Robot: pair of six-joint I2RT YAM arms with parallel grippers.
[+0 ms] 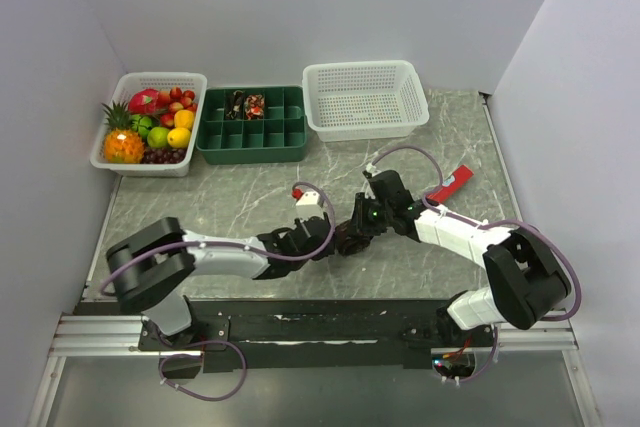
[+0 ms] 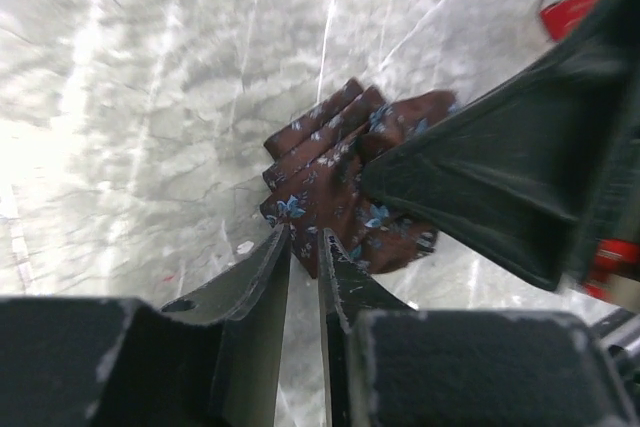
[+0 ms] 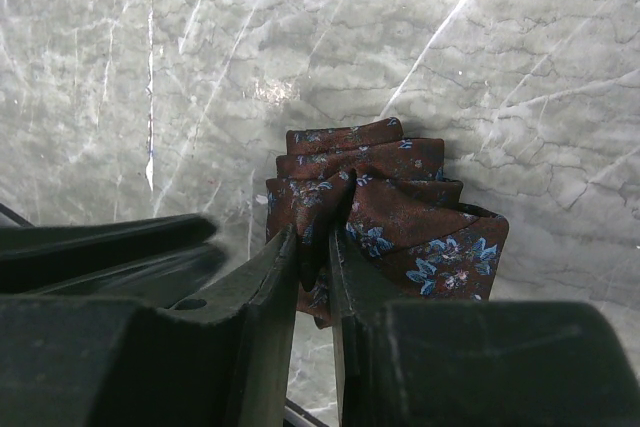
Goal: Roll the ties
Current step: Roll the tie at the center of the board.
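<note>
- The tie (image 3: 400,197), brown with small blue flowers, lies bunched in folds on the marble table (image 1: 200,207), at the centre of the top view, well away from every table edge.
- Right gripper (image 3: 314,247): jaws nearly together, clamped on a fold at the bundle's lower-left edge.
- Left gripper (image 2: 305,247): jaws narrow, closing in on the tie's bottom edge.
- The two grippers meet head to head at the bundle, with bare marble to their left and above.
- A red bar (image 1: 450,184) lies near, to the right. The green tray (image 1: 250,153), white basket (image 1: 365,125) and fruit basket (image 1: 140,169) line the top edge, close together.
</note>
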